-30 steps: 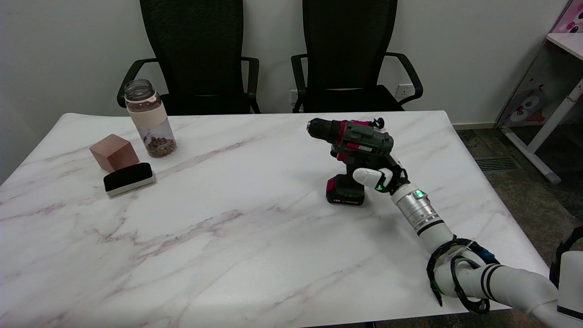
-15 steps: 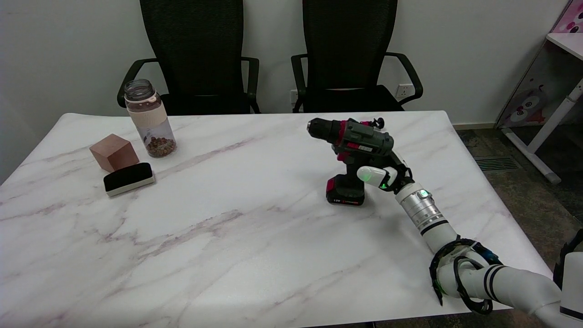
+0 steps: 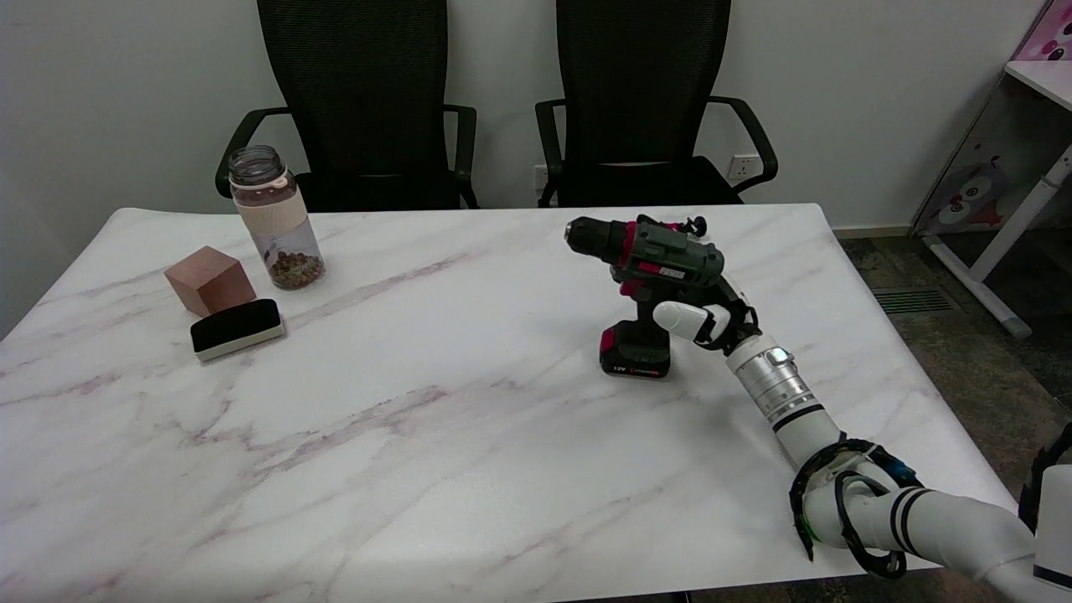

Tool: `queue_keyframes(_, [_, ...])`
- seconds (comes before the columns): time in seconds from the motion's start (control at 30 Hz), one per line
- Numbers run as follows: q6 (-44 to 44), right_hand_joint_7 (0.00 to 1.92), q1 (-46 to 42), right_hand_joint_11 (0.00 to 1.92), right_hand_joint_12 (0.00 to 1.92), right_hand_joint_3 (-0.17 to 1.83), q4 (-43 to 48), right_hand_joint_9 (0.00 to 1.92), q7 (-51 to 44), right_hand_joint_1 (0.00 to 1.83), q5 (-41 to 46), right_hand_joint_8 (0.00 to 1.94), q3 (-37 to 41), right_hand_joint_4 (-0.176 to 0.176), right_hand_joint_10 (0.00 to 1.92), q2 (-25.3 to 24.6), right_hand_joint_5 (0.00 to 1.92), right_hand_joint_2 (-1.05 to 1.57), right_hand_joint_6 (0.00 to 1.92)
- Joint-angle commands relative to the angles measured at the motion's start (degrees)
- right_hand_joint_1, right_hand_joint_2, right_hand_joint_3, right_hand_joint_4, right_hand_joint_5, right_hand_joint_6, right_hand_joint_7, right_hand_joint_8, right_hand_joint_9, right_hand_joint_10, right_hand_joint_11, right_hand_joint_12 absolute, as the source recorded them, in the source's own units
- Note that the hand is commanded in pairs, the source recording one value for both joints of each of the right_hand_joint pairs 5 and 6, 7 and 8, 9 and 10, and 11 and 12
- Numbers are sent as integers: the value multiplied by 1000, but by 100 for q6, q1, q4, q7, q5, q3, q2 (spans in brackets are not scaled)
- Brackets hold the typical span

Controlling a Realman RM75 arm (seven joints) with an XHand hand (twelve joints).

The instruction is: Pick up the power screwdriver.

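Note:
The power screwdriver [image 3: 663,258], dark grey and red with a black chuck pointing left, stands upright on its battery base on the marble table [image 3: 402,435], right of centre. My right hand [image 3: 710,322] reaches in from the lower right and wraps around its handle. The white thumb lies across the handle's front, and the other fingers are hidden behind the tool. The battery base still rests on the tabletop.
At the far left stand a jar [image 3: 272,219] with brown bits in it, a wooden cube [image 3: 209,280] and a black-topped eraser [image 3: 236,328]. Two black office chairs [image 3: 641,100] stand behind the table. The table's right edge is close to my forearm.
My hand has settled slightly tighter on the handle, with the thumb shifting a little across its front. The green light on the wrist no longer shows. The screwdriver has barely moved.

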Motion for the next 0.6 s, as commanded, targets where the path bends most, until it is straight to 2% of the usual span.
queue_keyframes(0.03, [28,364,13,549,549,821,-105,583,5,1184,-21,364,0,176,583,14,364,-117,364])
queue_keyframes(0.6, [-113,378,-4,541,541,829,-105,573,5,1180,-38,378,-116,176,573,14,378,-103,378])
